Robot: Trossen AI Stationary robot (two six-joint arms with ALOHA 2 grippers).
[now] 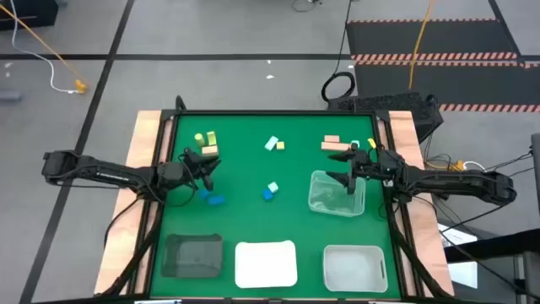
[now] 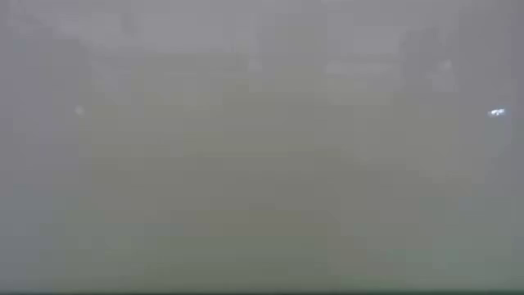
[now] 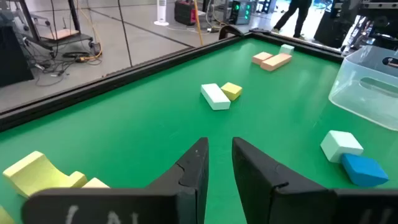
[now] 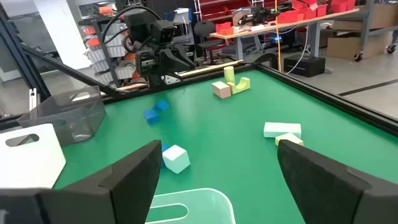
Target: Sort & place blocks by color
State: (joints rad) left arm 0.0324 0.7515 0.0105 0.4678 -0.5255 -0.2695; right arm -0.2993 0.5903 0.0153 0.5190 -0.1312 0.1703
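Small blocks lie scattered flat on the green table (image 1: 253,169): yellow-green and tan ones (image 1: 206,141) at the far left, two blue ones (image 1: 215,200), a mint bar with a yellow cube (image 1: 273,144), a blue and mint pair (image 1: 270,192), and tan bars (image 1: 332,145). My left gripper (image 1: 205,169) (image 3: 219,152) hovers between the yellow-green group (image 3: 34,174) and the blue blocks, narrowly open and holding nothing. My right gripper (image 1: 348,177) (image 4: 217,155) is wide open over the far rim of a clear tray (image 1: 336,192) (image 4: 186,205). The low view shows only haze.
Along the near edge stand a dark tray (image 1: 192,256), a white tray (image 1: 266,263) and a second clear tray (image 1: 354,268). A raised black frame and wooden border (image 1: 143,152) run around the table. Open green lies in the middle. A person walks in the room beyond (image 3: 292,15).
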